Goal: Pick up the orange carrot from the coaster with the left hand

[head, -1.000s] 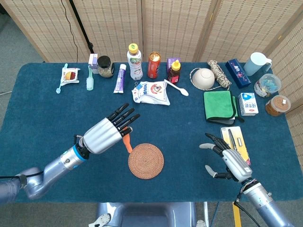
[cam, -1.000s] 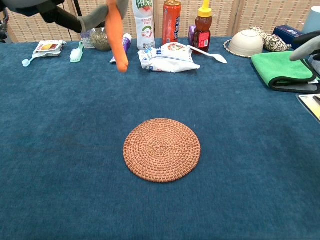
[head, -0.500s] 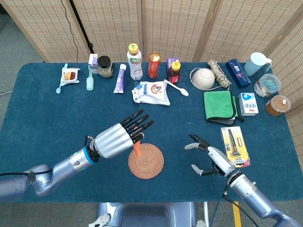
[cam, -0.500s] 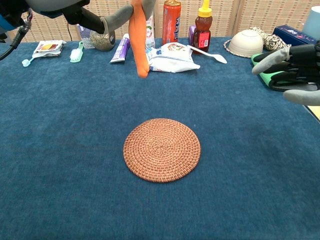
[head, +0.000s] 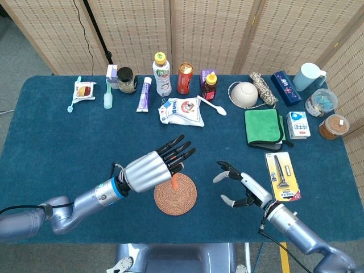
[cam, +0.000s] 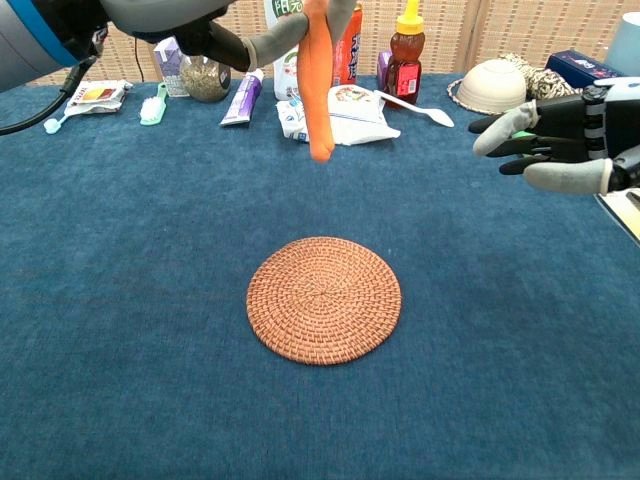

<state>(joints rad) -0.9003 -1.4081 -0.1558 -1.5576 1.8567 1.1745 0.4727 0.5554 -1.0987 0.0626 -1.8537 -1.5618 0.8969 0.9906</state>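
1. Left hand (head: 152,170): raised above the table, fingers extended forward and slightly fanned; it holds the carrot (cam: 318,85) between the thumb and fingers. In the chest view the grey fingers (cam: 270,45) close on the carrot's upper part.
2. Carrot: orange, hanging nearly upright, tip down, clear of the table. In the head view only its lower end (head: 174,183) shows beneath the hand, over the coaster; in the chest view the tip hangs well above the cloth, beyond the coaster's far edge.
3. Coaster (head: 176,197): round, woven, brown, lying flat on the blue tablecloth (head: 51,136) at the near middle; nothing rests on it (cam: 323,298).
4. Right hand (head: 238,186): held above the table just right of the coaster, fingers spread and partly curled, holding nothing. In the chest view it enters from the right edge (cam: 560,135).
5. Near the right hand: a razor in a yellow pack (head: 281,172), and beyond it a folded green cloth (head: 264,126) and a small carton (head: 297,124).
6. Far row, left to right: a toothbrush (head: 74,94), a snack packet (head: 85,89), a jar (head: 125,79), a tube (head: 144,94), a bottle (head: 162,74), a can (head: 185,78), a honey bottle (head: 210,85), a bowl (head: 245,93), a rope coil (head: 264,88) and a mug (head: 308,76).
7. In front of the row: a white pouch (head: 182,111) with a spoon (head: 212,105) beside it.
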